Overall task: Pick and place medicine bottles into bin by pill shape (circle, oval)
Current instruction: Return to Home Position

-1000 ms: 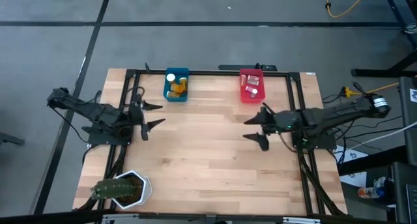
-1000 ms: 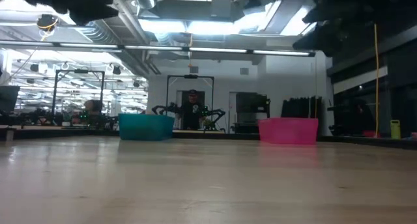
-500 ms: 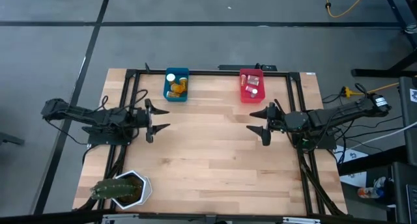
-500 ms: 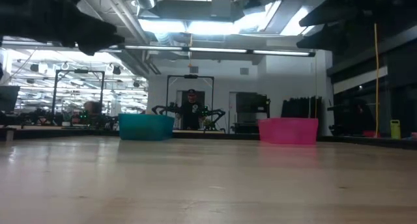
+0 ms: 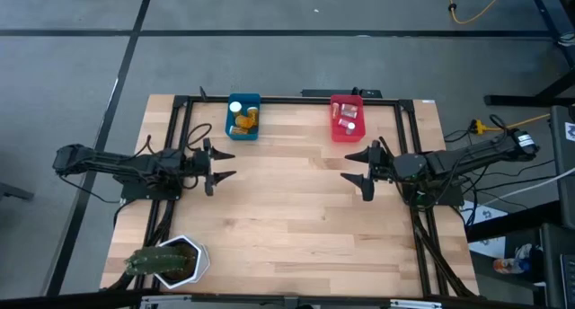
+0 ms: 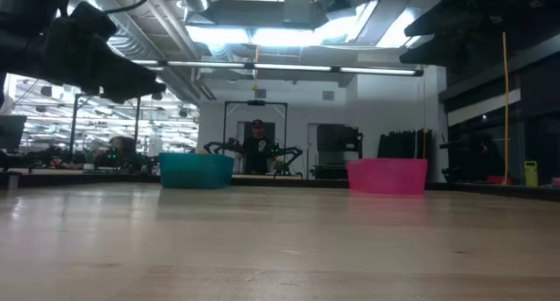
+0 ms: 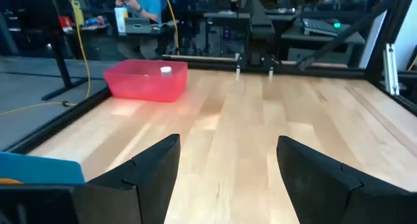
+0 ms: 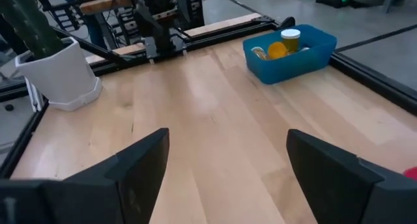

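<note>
Medicine bottles with white caps and amber bodies lie in the blue bin [image 5: 243, 117] at the table's far edge; it also shows in the right wrist view [image 8: 290, 51]. Pale bottles lie in the red bin [image 5: 347, 118], seen too in the left wrist view [image 7: 146, 79]. My left gripper [image 5: 220, 164] is open and empty above the table's left part. My right gripper [image 5: 357, 169] is open and empty above the table's right part. No bottle shows on the bare table.
A green plant in a white pot [image 5: 171, 261] stands at the table's near left corner. A black frame [image 5: 296, 98] runs along the table's far and side edges. Bare wood lies between the two grippers. A person sits in the room beyond the table [image 6: 255, 148].
My left gripper has gone a little toward the table's right edge and down, its fingers still apart. My right gripper has drawn back a little toward the table's right edge, then kept still.
</note>
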Controlling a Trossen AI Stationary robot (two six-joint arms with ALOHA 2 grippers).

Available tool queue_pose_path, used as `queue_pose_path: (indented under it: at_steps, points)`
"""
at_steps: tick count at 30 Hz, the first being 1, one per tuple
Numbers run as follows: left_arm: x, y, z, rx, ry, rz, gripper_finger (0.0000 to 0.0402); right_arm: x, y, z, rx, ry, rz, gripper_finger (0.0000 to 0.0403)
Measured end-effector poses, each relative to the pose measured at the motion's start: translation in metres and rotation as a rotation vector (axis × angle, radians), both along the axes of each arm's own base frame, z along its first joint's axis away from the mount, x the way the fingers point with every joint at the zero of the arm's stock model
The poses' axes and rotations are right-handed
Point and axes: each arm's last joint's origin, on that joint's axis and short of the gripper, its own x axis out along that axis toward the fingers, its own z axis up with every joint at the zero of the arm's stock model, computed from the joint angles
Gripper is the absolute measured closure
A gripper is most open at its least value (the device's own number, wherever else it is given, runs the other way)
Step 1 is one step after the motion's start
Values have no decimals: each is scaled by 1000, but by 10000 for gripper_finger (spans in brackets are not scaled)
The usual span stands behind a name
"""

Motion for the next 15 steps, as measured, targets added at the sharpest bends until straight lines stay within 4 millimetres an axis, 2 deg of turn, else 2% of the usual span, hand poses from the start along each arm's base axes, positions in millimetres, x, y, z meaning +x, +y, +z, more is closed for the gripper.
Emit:
queue_pose_path:
  at_steps: [15]
  points:
    - [-1, 1, -5, -24, 18, 47, 154, 1, 0, -4, -62, 48, 13, 92]
